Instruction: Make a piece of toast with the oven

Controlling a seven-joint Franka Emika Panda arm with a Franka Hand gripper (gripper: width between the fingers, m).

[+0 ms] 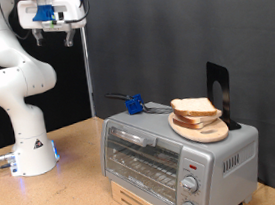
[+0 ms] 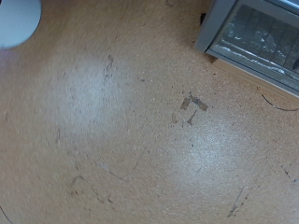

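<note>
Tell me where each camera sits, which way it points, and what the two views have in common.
Exterior view: off the arm, looking down across the wooden table at the white arm, its raised gripper, and the boxy silver toaster oven carrying pale bread slices on a round wooden board.
Wrist view: on the hand, looking down at the tabletop; no fingers show.
Shared: the oven and the table.

No readable text, brand or number is shown in either view. Markings around the knobs [image 1: 191, 185] of the oven [image 1: 174, 153] are too small to be read.
</note>
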